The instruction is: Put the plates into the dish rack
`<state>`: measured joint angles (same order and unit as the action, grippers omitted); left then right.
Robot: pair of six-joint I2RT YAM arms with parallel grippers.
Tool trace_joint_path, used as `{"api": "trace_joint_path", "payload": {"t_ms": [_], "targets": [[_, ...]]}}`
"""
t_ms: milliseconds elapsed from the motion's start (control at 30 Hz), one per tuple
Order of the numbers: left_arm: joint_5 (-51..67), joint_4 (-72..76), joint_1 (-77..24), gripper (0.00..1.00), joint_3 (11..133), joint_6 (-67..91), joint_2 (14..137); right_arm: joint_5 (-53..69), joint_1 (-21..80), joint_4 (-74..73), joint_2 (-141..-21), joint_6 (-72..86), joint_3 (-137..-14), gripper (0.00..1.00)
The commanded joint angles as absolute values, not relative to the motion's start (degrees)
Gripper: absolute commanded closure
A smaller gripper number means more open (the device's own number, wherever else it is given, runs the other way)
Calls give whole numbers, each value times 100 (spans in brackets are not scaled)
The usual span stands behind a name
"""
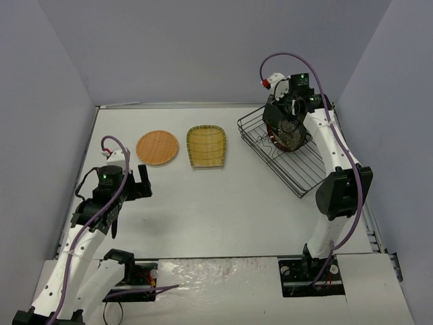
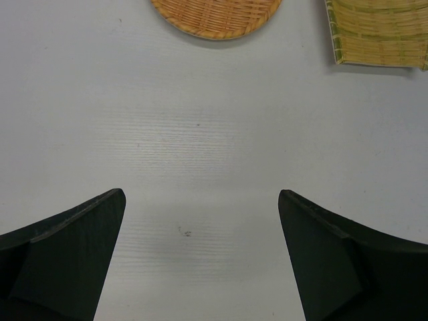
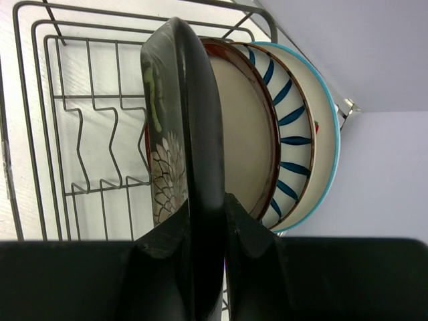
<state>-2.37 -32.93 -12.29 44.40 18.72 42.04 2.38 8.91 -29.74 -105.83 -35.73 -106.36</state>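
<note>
Top view: left gripper point(image 1: 141, 181) hovered over the table point(image 1: 223, 217) at near left, fingers spread wide, holding nothing. Orange plate point(image 1: 157, 147) and yellow plate point(image 1: 206, 146) lay flat on the table at far centre, side by side but not touching, both outside the rack point(image 1: 304, 172). Rack sat at far right, turned at an angle. Right gripper point(image 1: 283, 127) reached down into the rack's far end, with dark plates under it; its grip could not be told from this view. Left wrist view: both fingers stood wide apart with bare table between them. Orange plate was at the top edge and yellow plate at top right, both partly cut off and well ahead of the fingertips. Right wrist view: fingers were narrow, pinched on the rim of the black plate point(image 3: 190, 120), one finger on each side. Black plate stood on edge in the rack, floral print on its left face. Just behind it three more stood on edge, packed close and overlapping: red-rimmed plate point(image 3: 244, 134), striped plate point(image 3: 289, 120), teal-rimmed plate point(image 3: 329, 140). Zigzag dividers point(image 3: 100, 147) showed to the black plate's left. Whether its lower edge sat in a slot was hidden.
</note>
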Motion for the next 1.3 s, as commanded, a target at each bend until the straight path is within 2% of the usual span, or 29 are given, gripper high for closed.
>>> {"api": "trace_joint_path", "payload": {"t_ms": [0, 333, 500, 600, 833, 900, 1000, 1100, 1267], "targets": [[-210, -2979, -1195, 3, 4641, 1828, 4219, 253, 835, -2155, -10492, -3763, -10605, 100], [-193, -2988, -1187, 3, 4632, 1828, 4245, 730, 800, -2066, -10767, -3647, -10371, 100], [-146, -2991, -1189, 3, 4638, 1927, 4327, 907, 746, -2012, -10903, -3530, -10382, 85], [-132, -3015, -1193, 3, 4658, 1980, 4392, 932, 703, -1995, -10931, -3476, -10391, 68], [-46, -3021, -1188, 3, 4657, 2018, 4458, 893, 677, -2003, -10845, -3310, -10523, 41], [0, -2980, -1190, 3, 4634, 2069, 4484, 671, 677, -1995, -10638, -3193, -10538, 28], [90, -2856, -1187, 3, 4614, 2191, 4582, 321, 668, -1995, -10298, -2973, -10612, 17], [378, -2610, -1195, 3, 4676, 2471, 4896, 78, 668, -1995, -9808, -2654, -10740, 8], [743, -1836, -1208, 3, 4643, 3400, 5509, -253, 672, -1976, -8919, -2033, -10610, 0]]}}
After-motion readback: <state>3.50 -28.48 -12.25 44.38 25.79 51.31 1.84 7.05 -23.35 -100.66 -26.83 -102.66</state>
